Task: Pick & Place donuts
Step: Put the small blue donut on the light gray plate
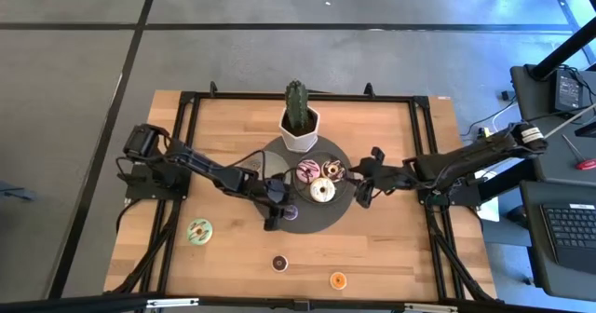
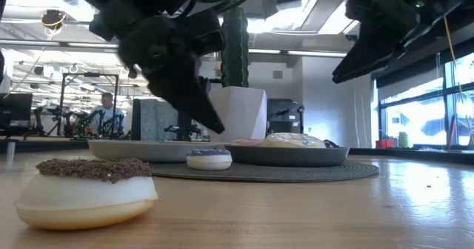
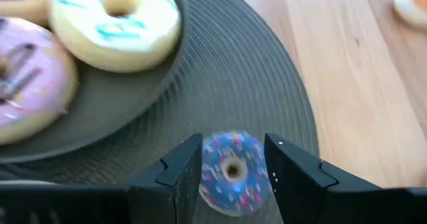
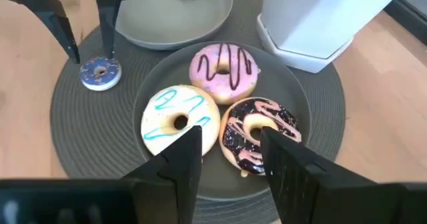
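Nearest donut: small brown-topped donut (image 2: pixel 85 191) lies on the bare table (image 1: pixel 391 257) at the front, well apart from both arms.
Purple donut: tiny purple donut (image 3: pixel 232 173) rests on the round dark mat (image 4: pixel 73 151), just beside the plate (image 4: pixel 303 101).
Left gripper: left gripper (image 3: pixel 232 177) is low over the mat, fingers apart on either side of the purple donut, probably to grasp it or having just let it go; I cannot tell which.
Plate: holds pink, cream and chocolate donuts together.
Right gripper: right gripper (image 4: pixel 230 161) hangs above the plate, fingers apart, holding nothing.
Others: green donut (image 1: pixel 198 230) and orange donut (image 1: pixel 337 279) wait on the wood.
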